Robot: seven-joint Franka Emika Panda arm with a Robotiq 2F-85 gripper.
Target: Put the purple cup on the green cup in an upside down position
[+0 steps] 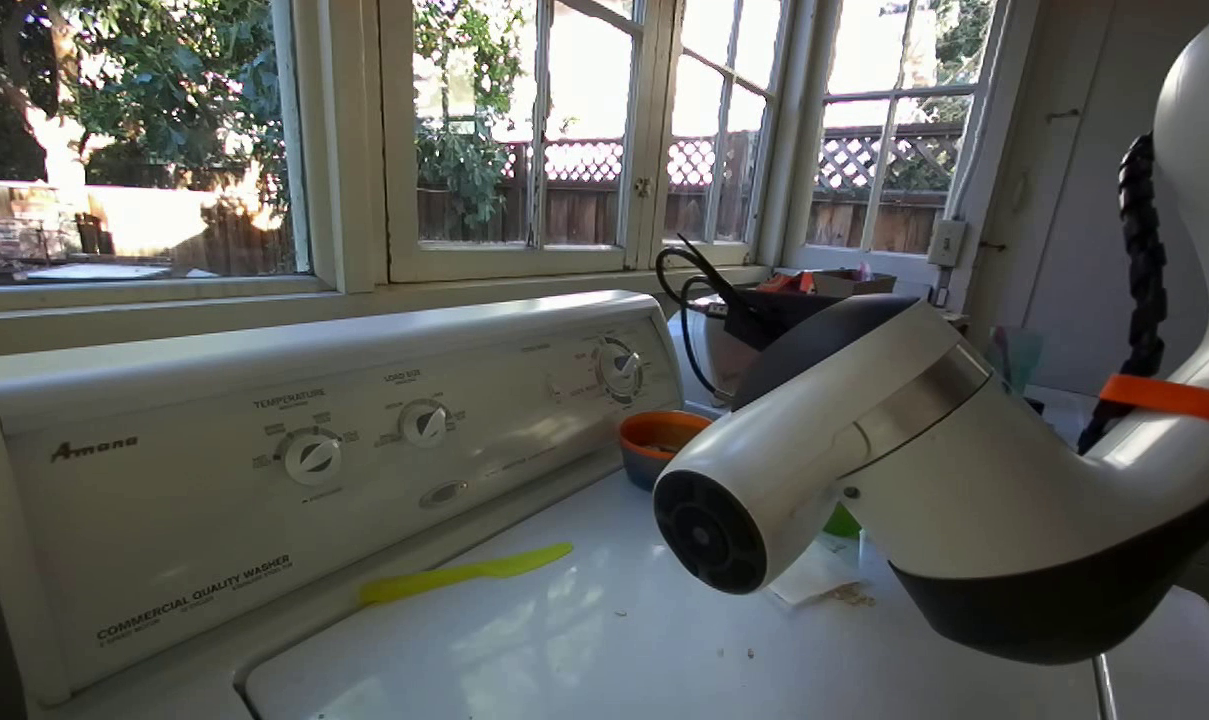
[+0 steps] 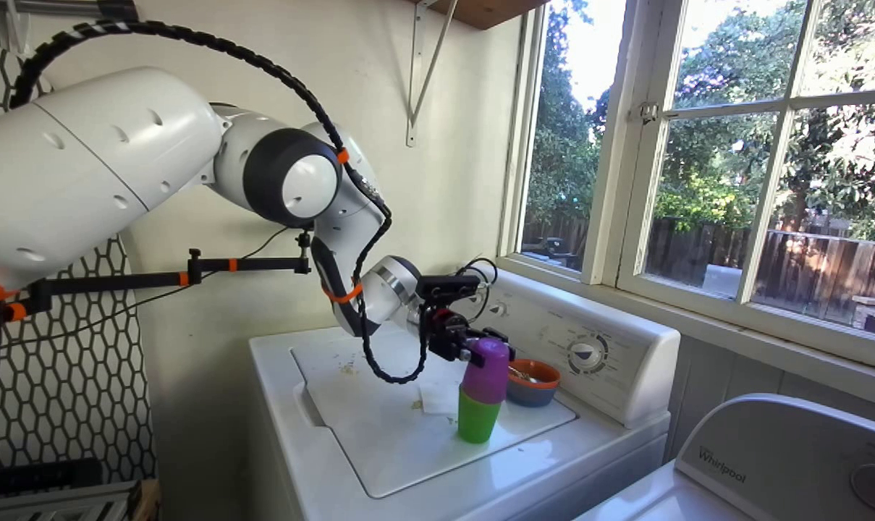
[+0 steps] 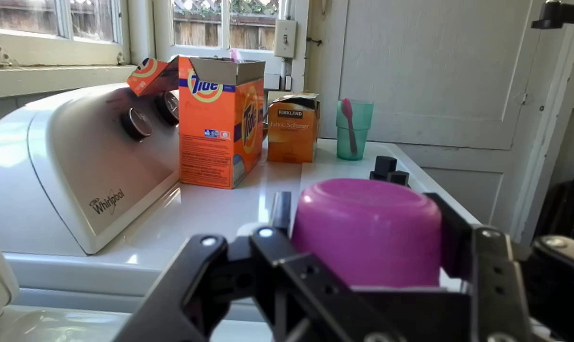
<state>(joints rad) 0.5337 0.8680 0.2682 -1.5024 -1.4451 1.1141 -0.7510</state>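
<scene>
The purple cup [image 2: 486,373] is upside down, its narrow base facing up and its rim meeting the rim of the upright green cup [image 2: 478,421] below it. Whether it bears fully on the green cup, I cannot tell. My gripper [image 3: 366,223] is shut on the purple cup near its base, with one finger on either side, as the wrist view shows. The green cup stands on the white washer lid [image 2: 394,456]. In an exterior view the arm hides all but a bit of the green cup [image 1: 843,522]. The wrist view does not show the green cup.
An orange-rimmed bowl [image 2: 533,383] stands close behind the cups, by the washer's control panel [image 1: 364,460]. A yellow-green plastic knife [image 1: 469,574] and a white paper [image 2: 438,398] lie on the washer. Boxes, including an orange Tide box [image 3: 211,142], stand on the neighbouring machine.
</scene>
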